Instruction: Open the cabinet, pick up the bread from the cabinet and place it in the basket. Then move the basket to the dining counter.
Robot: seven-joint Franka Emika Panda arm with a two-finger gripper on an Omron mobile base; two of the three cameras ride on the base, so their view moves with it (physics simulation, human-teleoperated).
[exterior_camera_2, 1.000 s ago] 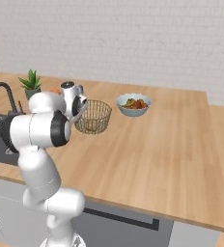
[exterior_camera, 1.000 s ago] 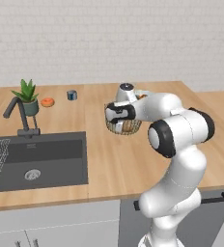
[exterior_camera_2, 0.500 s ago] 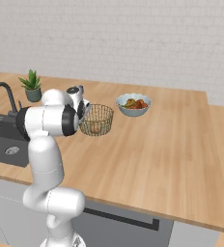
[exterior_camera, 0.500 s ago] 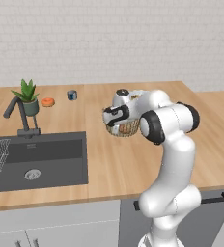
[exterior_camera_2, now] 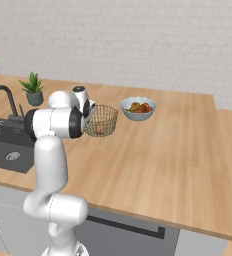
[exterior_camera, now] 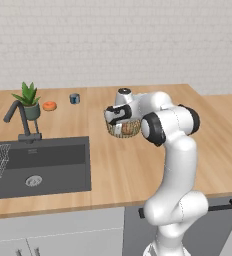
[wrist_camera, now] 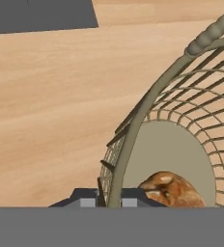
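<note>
My gripper (exterior_camera: 114,116) (exterior_camera_2: 90,111) (wrist_camera: 109,200) is shut on the rim of the tan wire basket (exterior_camera: 124,128) (exterior_camera_2: 102,121) (wrist_camera: 181,120). The basket is over the middle of the dining counter (exterior_camera: 113,165) (exterior_camera_2: 178,150) (wrist_camera: 46,120), low above its wood top; I cannot tell whether it touches. Inside the basket lies the golden-brown bread (wrist_camera: 174,189) (exterior_camera_2: 101,129). The hand view looks down along the rim into the basket. The cabinet is in view below the counter.
A dark sink (exterior_camera: 38,162) with a black faucet (exterior_camera: 22,120) is set in the counter to the left. Behind it stand a potted plant (exterior_camera: 29,100), a flat orange item (exterior_camera: 49,105) and a small blue cup (exterior_camera: 75,98). A bowl of produce (exterior_camera_2: 138,108) sits right of the basket.
The arm's elbow has swung in over the base. The basket has stayed almost in place, held by its rim throughout.
</note>
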